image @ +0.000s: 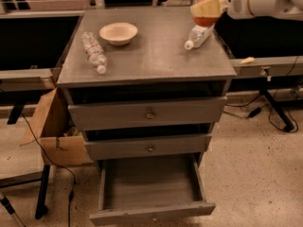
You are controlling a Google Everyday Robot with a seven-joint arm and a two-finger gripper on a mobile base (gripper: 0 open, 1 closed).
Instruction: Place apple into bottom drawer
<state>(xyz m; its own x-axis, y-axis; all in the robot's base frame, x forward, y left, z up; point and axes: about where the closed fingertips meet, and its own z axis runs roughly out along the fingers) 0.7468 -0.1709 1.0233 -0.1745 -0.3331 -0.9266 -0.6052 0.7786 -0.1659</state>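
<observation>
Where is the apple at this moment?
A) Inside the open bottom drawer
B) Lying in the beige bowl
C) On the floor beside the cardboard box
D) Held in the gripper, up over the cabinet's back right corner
D: the apple sits in the gripper, raised above the back right of the cabinet top, while the bottom drawer stands pulled out below with no apple in it.

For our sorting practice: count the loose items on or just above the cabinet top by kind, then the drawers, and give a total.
Plastic bottles: 2 (left, right)
Bowl: 1
Apple: 1, held in the gripper over the cabinet top's right rear
Drawers: 3 (top drawer, middle drawer, bottom drawer, pulled open)
Total: 7
</observation>
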